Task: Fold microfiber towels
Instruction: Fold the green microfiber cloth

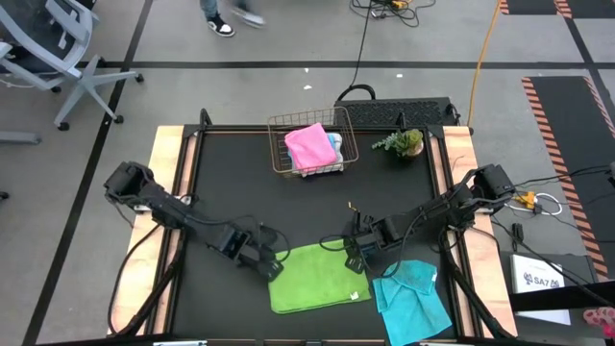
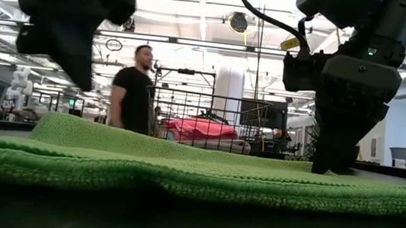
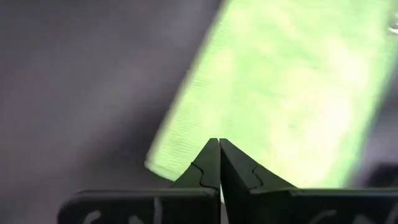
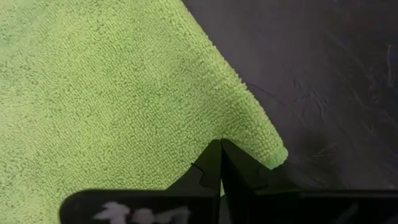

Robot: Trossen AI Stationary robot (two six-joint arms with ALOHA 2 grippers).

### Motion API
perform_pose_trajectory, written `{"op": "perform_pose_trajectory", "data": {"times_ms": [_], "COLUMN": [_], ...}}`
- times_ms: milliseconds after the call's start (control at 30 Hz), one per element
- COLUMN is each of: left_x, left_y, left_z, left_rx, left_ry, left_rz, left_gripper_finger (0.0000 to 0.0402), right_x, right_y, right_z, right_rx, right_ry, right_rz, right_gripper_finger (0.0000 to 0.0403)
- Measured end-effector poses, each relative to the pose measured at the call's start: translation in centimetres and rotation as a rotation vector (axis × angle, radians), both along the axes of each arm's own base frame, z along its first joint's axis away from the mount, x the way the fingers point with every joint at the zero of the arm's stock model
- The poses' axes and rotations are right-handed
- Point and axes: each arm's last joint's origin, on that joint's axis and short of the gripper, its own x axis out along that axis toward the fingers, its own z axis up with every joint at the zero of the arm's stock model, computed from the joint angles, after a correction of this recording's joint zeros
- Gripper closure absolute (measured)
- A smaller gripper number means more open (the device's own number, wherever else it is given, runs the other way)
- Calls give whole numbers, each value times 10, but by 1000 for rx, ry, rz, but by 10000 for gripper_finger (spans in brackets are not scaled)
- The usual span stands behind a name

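Observation:
A lime green microfiber towel (image 1: 317, 279) lies spread on the black mat near the table's front edge. My left gripper (image 1: 274, 267) is shut and hangs above the towel's left edge, clear of the cloth in the low view (image 2: 78, 69). My right gripper (image 1: 356, 261) is shut, with its tips down at the towel's far right corner (image 4: 261, 146). A cyan towel (image 1: 413, 300) lies crumpled at the front right. A pink towel (image 1: 309, 144) and a blue one (image 1: 333, 144) lie in the wire basket (image 1: 279, 154). My right gripper stands with its shut fingertips (image 2: 323, 168) on top of the green towel, just inside its far right corner (image 4: 249, 140). The fingers slant down from the table's right side. The towel lies flat on the mat under them. Whether any cloth is between the tips, I cannot tell.
A small green plant (image 1: 404, 142) stands at the back right, beside the basket. Wooden strips (image 1: 168, 173) border the mat on both sides. A person (image 2: 135, 91) stands in the room beyond the table's far edge.

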Motion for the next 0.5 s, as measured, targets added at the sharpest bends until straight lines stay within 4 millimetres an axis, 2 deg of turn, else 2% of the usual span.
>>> {"op": "perform_pose_trajectory", "data": {"times_ms": [133, 500], "left_x": [2, -3], "left_y": [-13, -28], "left_z": [-2, -28], "left_rx": [-28, -44], "left_ry": [-40, 79], "left_rz": [-37, -29], "left_gripper_finger": [401, 401], "right_x": [0, -1], "right_y": [0, 0], "right_z": [0, 0], "right_rx": [0, -4], "right_ry": [0, 6], "right_rz": [0, -1], "right_gripper_finger": [403, 403]}}
